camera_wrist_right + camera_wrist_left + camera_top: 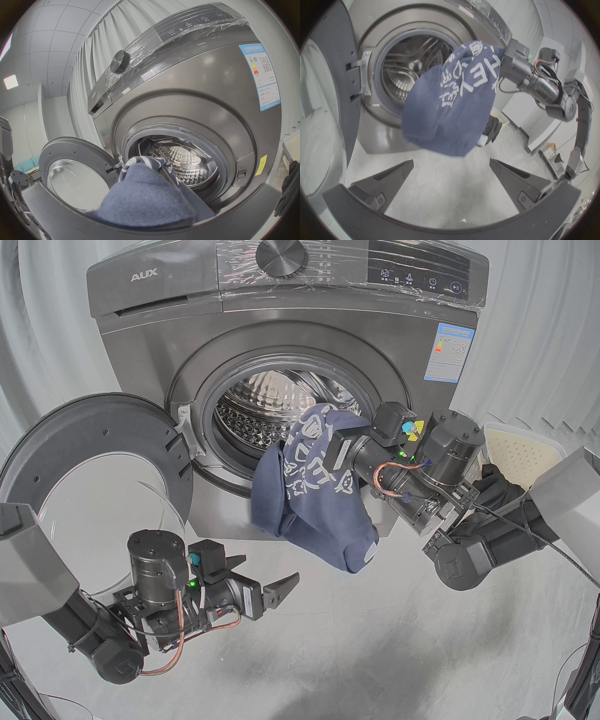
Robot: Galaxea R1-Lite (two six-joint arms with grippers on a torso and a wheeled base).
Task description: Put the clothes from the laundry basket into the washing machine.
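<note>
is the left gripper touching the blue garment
Apart. The left wrist view shows bare floor between the open left gripper and the blue garment hanging in front of it.

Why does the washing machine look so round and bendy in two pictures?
Left wrist view: a wide lens bulges the washing machine and its door, with dark corners. Right wrist view: same bulge, and light glints off the plastic wrap on top. Head view: edges look straighter; the drum shines behind the blue shirt.
</note>
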